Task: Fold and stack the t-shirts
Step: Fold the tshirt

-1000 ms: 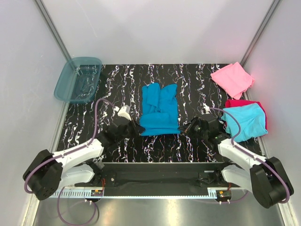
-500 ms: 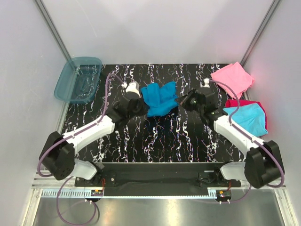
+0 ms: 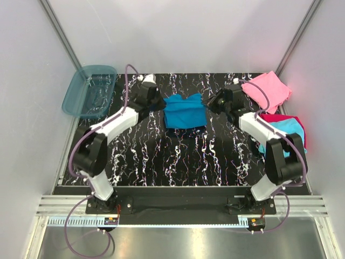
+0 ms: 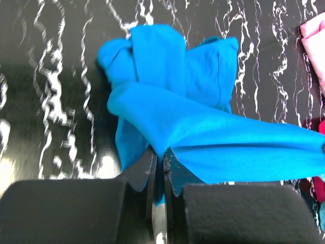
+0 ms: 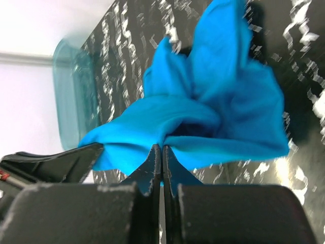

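While both arms stretch out over the far half of the black, white-veined worktop point(image 3: 178, 162), the teal-blue t-shirt point(image 3: 184, 111) lies bunched between them, roughly midway across the surface. The left tool point(image 3: 159, 103) meets the shirt's left side and the right tool point(image 3: 207, 103) its right side.

In the left wrist view, the left tool point(image 4: 162, 158) has its fingers drawn almost together, pinching a fold of the teal-blue t-shirt point(image 4: 203, 137). From that pinch a band of cloth runs off toward the right of the view, while the rest of the shirt is heaped on the worktop beyond. In the right wrist view, the right tool point(image 5: 161, 150) is clamped tight on a gathered edge of the same shirt point(image 5: 223, 112), with cloth spreading to either side of the closed fingertips.

Near the far right corner lies the pink t-shirt point(image 3: 267, 89), folded into a rough square. Just nearer along the right edge, the cyan t-shirt point(image 3: 294, 134) rests on top of the magenta-red t-shirt point(image 3: 269, 117), whose edge shows beneath it; the right arm crosses part of this pile. A translucent blue tub point(image 3: 89, 90) sits at the far left corner, overhanging the worktop's edge, well apart from the shirts.
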Tool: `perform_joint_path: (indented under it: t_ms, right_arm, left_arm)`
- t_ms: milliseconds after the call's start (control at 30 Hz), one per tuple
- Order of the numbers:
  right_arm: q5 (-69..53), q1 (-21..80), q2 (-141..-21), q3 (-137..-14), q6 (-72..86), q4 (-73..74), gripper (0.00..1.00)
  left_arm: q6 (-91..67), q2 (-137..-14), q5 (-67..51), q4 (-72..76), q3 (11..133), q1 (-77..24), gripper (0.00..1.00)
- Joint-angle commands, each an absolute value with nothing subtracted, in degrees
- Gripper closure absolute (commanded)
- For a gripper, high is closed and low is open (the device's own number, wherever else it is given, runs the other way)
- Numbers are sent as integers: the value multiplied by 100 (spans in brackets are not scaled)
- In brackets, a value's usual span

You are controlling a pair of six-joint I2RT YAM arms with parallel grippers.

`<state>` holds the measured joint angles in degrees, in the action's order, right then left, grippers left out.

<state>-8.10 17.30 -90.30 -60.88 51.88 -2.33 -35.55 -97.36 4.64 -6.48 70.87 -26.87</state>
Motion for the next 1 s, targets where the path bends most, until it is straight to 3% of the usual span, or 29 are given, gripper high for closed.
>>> perform_joint_path:
  t_ms: [0, 600, 833, 867, 933, 967]
  right_arm:
    - [-747, 1319, -9386, -6652, 5089, -501, 100]
    - [-1432, 1019, -11908, -8524, 5194, -694, 100]
    - [-1590, 1002, -12673, -9184, 5115, -791, 100]
    - [-1617, 993, -12726, -9289, 5080, -887, 95]
    - [-1713, 993, -12849, -9378, 4966, -1028, 76]
    - [-1723, 993, -12858, -9448, 4922, -1072, 57]
  left_arm:
    - [-3112, -10289, 545, -817, 7821, -2382, 91]
    - [-2944, -11786, 193, -1063, 9140, -1987, 85]
    - [-2804, -12269, 255, -1213, 9623, -1846, 61]
    - [-2795, -12278, 290, -1222, 9650, -1837, 54]
    - [-2760, -12278, 308, -1248, 9747, -1828, 51]
    - [-2751, -12261, 325, -1274, 9756, -1819, 50]
